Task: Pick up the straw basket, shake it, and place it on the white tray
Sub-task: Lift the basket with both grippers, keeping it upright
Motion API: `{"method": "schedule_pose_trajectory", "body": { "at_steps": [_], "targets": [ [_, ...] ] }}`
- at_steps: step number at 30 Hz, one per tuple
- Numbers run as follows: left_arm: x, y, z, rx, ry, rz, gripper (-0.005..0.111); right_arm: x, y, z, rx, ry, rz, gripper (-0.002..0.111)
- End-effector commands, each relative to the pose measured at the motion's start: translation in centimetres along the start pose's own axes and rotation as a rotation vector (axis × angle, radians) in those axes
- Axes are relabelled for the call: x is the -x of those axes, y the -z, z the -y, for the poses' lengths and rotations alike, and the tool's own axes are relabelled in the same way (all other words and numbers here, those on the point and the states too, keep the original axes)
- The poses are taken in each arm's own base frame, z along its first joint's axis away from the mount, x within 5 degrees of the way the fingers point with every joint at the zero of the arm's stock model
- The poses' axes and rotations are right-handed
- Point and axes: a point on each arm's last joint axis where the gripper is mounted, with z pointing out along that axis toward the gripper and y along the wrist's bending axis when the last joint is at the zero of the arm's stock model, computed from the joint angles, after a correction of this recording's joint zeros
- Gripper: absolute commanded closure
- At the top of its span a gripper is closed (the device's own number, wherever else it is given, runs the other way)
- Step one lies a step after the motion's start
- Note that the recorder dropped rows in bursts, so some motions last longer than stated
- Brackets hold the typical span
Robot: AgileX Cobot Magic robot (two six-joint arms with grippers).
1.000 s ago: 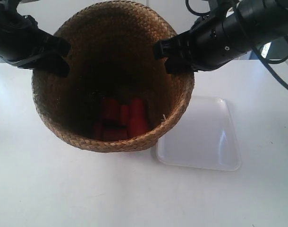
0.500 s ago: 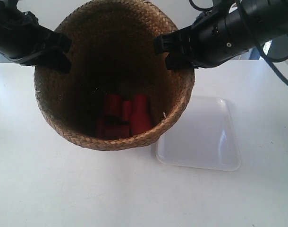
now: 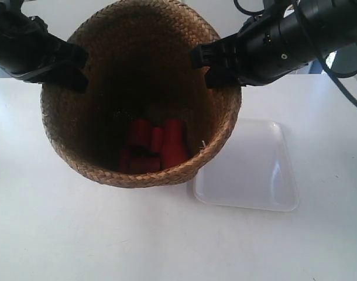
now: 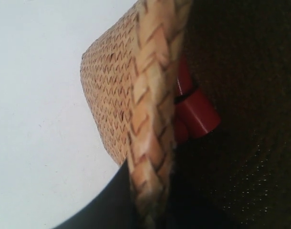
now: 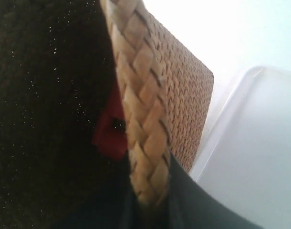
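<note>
White tabletop [image 3: 50, 234]: we find left gripper [image 4: 145, 210] and right gripper [image 5: 150, 205] clenched on the brown woven straw basket [image 3: 61, 134]; shake level, then centre over the lower-right white rectangular tray [image 3: 254, 170].

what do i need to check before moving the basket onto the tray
1. Left gripper clamps basket: ok.
2. Right gripper clamps basket: ok.
3. Basket over tray: not ok, mostly beside it.
4. Visible part of tray bare: ok.
5. Red pieces inside basket: ok, at its bottom.
6. Basket lifted off table: cannot tell.
</note>
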Motion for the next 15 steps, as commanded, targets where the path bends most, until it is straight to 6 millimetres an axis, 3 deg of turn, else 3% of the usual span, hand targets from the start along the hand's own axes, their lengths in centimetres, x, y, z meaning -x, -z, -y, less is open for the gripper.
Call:
{"method": "schedule_pose_trajectory", "body": {
  "at_steps": [1,5,8,15],
  "targets": [
    [0.3,0.5,0.8,-0.033,-0.032,0.041,0.107,0.2,0.4,-0.2,0.0,0.027,0.031,0.108],
    [0.2,1.1,1.4,-0.02,-0.051,0.143,0.107,0.5,0.5,-0.2,-0.006,0.085,0.061,0.108],
    [-1.1,1.1,1.6,-0.012,-0.039,0.182,0.107,0.5,0.5,-0.2,-0.007,0.086,0.063,0.108],
    [-1.7,1.1,1.4,0.005,-0.019,0.204,0.107,-1.5,-0.9,0.7,-0.03,0.063,0.042,0.108]
  ]
}}
